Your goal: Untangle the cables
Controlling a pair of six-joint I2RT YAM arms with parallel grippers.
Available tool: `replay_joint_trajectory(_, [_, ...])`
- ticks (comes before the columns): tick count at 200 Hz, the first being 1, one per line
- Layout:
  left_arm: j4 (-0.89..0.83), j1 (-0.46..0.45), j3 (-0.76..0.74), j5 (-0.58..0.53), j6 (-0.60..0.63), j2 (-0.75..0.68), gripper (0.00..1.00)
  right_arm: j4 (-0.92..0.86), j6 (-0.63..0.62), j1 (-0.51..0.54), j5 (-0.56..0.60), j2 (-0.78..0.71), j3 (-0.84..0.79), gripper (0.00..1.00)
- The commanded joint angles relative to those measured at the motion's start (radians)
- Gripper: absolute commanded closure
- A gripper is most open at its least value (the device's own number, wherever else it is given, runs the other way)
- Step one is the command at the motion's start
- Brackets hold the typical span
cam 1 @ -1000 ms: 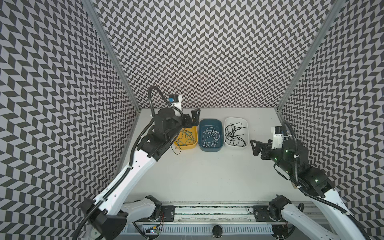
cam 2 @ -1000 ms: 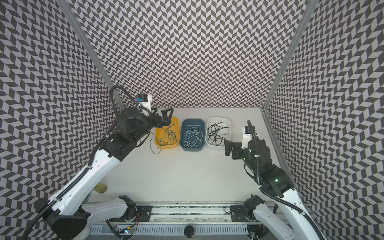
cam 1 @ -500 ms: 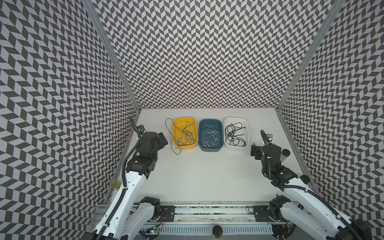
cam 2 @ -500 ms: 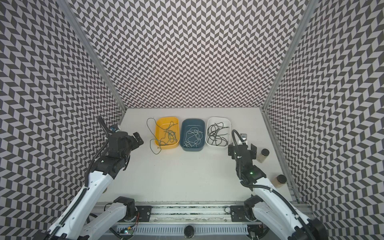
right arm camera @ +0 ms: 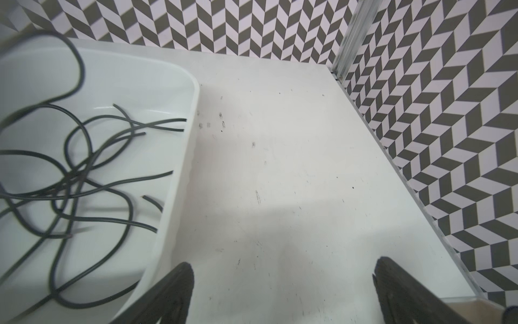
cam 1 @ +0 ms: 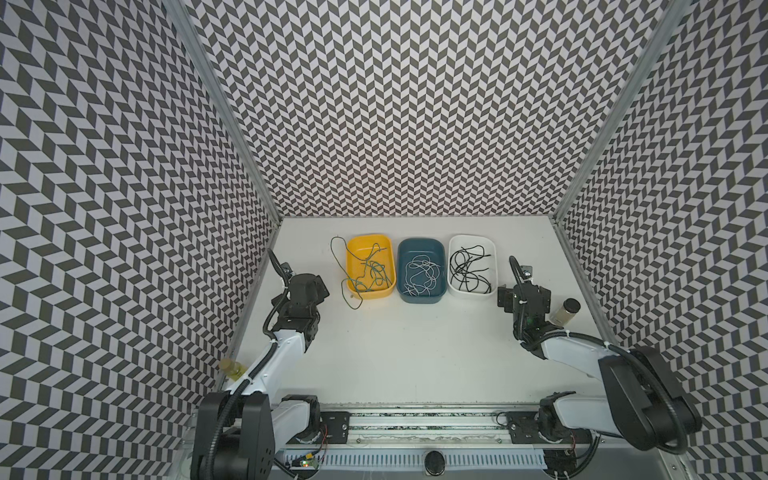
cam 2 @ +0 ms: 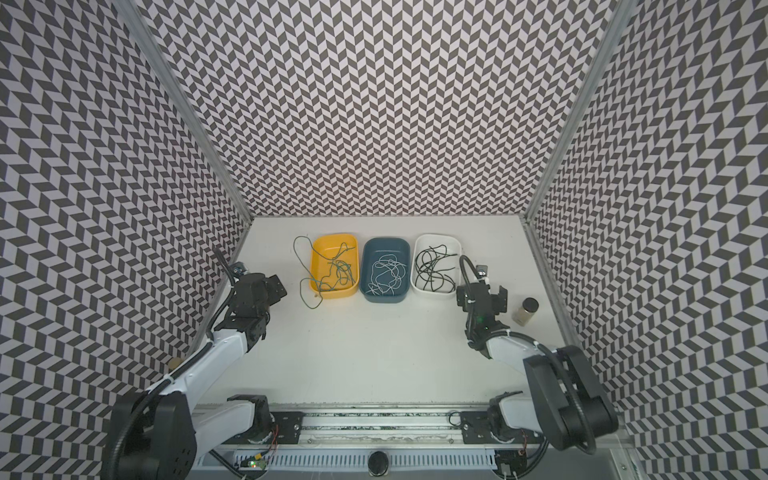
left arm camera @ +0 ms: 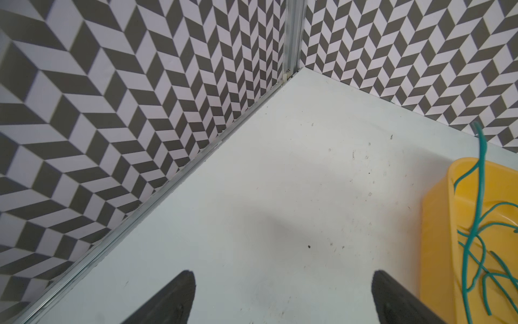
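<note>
- The bench (cam 1: 415,357) lies bare across its near half, probably the room for spreading strands out; walls hem three sides.
- The left arm (cam 1: 286,349) and the right arm (cam 1: 573,347) flank the row of trays, both sets of jaws wide, holding nothing.
- A yellow tray (cam 1: 376,293), a blue tray (cam 1: 419,298) and a white tray (cam 1: 473,290) stand side by side, seemingly one per colour.
- The green cables (cam 1: 372,270) sit in the yellow tray, one loop spilling over its rim onto the bench; the white cables (cam 1: 419,276) are in the blue tray and the black cables (cam 1: 469,266) in the white.
- A jar (cam 1: 567,311) just beside the right arm crowds that edge.

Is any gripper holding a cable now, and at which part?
Nothing is held. The left gripper and the right gripper are both open and empty.
</note>
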Motion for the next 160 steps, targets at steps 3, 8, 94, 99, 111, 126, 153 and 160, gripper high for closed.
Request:
replay_joint_trajectory(3, [0.266,0.005,-0.028,0.016,0.124,0.099,0.0,0.204,-0.075,-0.021,-0.1,0.051,-0.009,0.0])
replay_joint_trajectory(8, [0.303,0.008,-0.037,0.024,0.128,0.121,0.0,0.231,-0.067,-0.031,-0.105,0.066,-0.015,0.0])
replay_joint_trajectory(94, [0.639,0.039,-0.084,0.185,0.204,0.382,0.0,0.347,-0.03,-0.118,-0.267,0.207,0.001,0.0])
replay_joint_trajectory(99, [0.67,0.038,-0.09,0.183,0.209,0.391,0.0,0.341,-0.03,-0.118,-0.269,0.203,0.001,0.0])
replay_joint_trajectory(111, [0.687,0.037,-0.095,0.183,0.212,0.394,0.0,0.343,-0.032,-0.118,-0.269,0.204,-0.001,0.0])
replay_joint_trajectory(126, [0.667,0.037,-0.095,0.182,0.209,0.383,0.0,0.347,-0.033,-0.118,-0.268,0.205,-0.001,0.0])
replay_joint_trajectory(153, [0.688,0.032,-0.104,0.173,0.214,0.382,0.0,0.35,-0.037,-0.116,-0.269,0.204,-0.004,0.0])
replay_joint_trajectory(160, [0.688,0.032,-0.103,0.172,0.213,0.383,0.0,0.353,-0.039,-0.112,-0.265,0.205,-0.004,0.0])
